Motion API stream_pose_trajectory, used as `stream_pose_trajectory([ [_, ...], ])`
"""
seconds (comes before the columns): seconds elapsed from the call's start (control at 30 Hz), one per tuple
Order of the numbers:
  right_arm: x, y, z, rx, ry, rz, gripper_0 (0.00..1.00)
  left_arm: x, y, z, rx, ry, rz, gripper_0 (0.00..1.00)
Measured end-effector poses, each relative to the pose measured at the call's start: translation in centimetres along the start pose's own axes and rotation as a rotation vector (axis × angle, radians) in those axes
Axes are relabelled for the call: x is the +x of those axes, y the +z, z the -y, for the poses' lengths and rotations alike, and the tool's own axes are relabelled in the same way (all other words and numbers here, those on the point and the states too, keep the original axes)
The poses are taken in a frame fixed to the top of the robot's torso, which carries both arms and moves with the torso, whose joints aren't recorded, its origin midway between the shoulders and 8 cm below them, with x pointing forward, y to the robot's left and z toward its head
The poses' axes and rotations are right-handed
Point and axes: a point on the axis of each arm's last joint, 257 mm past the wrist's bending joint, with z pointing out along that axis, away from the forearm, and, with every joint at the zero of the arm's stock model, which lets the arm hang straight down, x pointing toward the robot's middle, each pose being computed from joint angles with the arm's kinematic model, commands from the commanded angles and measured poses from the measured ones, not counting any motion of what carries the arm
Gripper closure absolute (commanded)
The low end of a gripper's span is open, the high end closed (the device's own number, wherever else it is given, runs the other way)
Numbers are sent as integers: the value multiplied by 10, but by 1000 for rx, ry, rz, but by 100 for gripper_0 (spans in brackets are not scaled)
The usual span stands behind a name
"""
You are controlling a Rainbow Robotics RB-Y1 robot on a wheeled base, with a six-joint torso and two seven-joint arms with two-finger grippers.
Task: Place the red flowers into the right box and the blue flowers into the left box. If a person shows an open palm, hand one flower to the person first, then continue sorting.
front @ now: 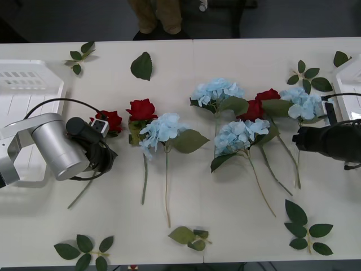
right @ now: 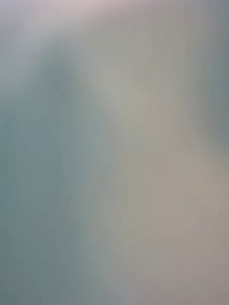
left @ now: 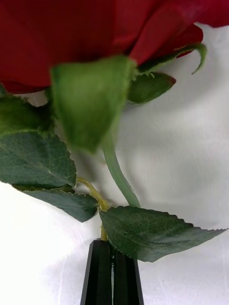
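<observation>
My black fingers point(left: 113, 271) are shut near a red rose point(front: 111, 120) stem; remaining roses and blue hydrangeas point(front: 217, 90) are lying toward 3 o'clock.

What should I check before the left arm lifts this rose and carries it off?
1. Left gripper shut on the red rose stem: not ok; black fingers together but not around it in the left wrist view.
2. Rose clear of the neighbouring blue hydrangea: ok, apart.
3. Open palm from the person: cannot tell; legs alone in view.
4. Right box free to receive: cannot tell, just its edge visible.
5. Right gripper out of the path: not ok, beside the blue flowers on the right.
</observation>
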Motion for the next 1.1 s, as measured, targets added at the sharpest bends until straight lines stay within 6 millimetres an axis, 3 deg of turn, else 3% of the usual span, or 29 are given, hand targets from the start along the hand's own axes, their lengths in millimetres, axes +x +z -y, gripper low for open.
stream_pose_trajectory([
  [0.13, -24, -39, -14, -89, 37, 5, 100, -1, 1, 0, 0, -1, 3, 100],
  [0.23, -40, -71, -35, -207, 81, 20, 100, -1, 1, 0, 0, 0, 3, 97],
  [0.27, -45, -82, -43, -250, 90, 28, 100, -1, 1, 0, 0, 0, 3, 82],
  [0.3, -51, -91, -53, -295, 95, 44, 100, -1, 1, -1, -2, 0, 3, 16],
  [0.33, -58, -99, -63, -341, 95, 63, 100, -2, 1, -2, -6, 1, 5, 0],
  [0.57, -85, -136, -164, -696, 62, 156, 100, -7, 1, -15, -35, 44, 15, 0],
  [0.73, -86, -141, -239, -856, -69, 234, 100, -10, 0, -25, -53, 51, 16, 0],
  [0.93, -72, -132, -303, -972, -53, 236, 100, -11, -2, -36, -72, 47, 17, 0],
  [0.97, -73, -132, -312, -992, -38, 248, 100, -11, -2, -36, -72, 47, 17, 6],
  [1.0, -76, -131, -320, -1011, -19, 264, 100, -11, -2, -36, -71, 47, 18, 39],
  [1.03, -79, -131, -328, -1029, 2, 278, 100, -12, -2, -35, -69, 48, 19, 90],
  [1.1, -82, -130, -343, -1061, 37, 295, 100, -12, -2, -31, -62, 49, 19, 100],
])
